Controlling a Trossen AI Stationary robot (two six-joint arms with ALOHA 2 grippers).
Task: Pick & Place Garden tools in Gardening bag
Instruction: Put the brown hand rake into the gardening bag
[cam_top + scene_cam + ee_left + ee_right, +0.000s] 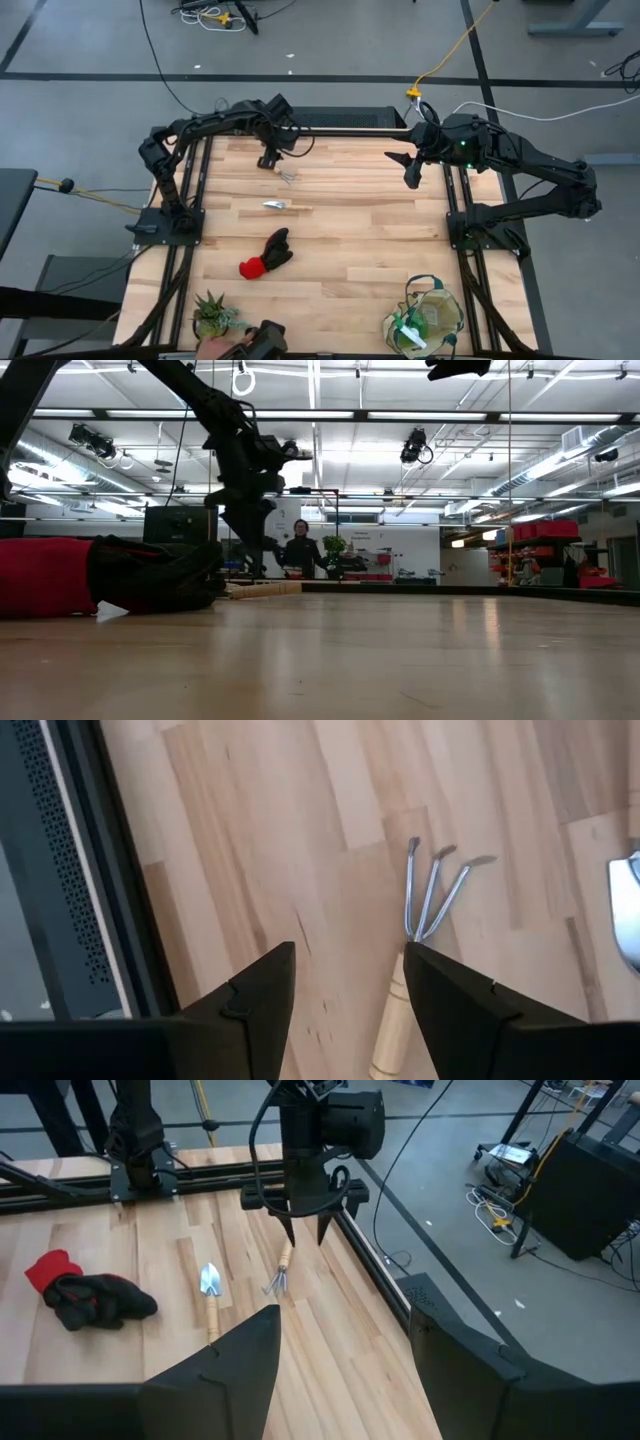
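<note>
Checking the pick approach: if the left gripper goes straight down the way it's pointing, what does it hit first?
Probably the rake. The left gripper hangs open over its wooden handle, which runs between the fingertips, with bare table around it. How high it hangs is hard to judge.

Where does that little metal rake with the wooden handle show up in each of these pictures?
High view: rake at the table's far side, under the left gripper.
Low view: not clearly visible.
Left wrist view: rake just ahead of the open fingers.
Right wrist view: rake below the left gripper.
Shared landmark: trowel beside it.
</note>
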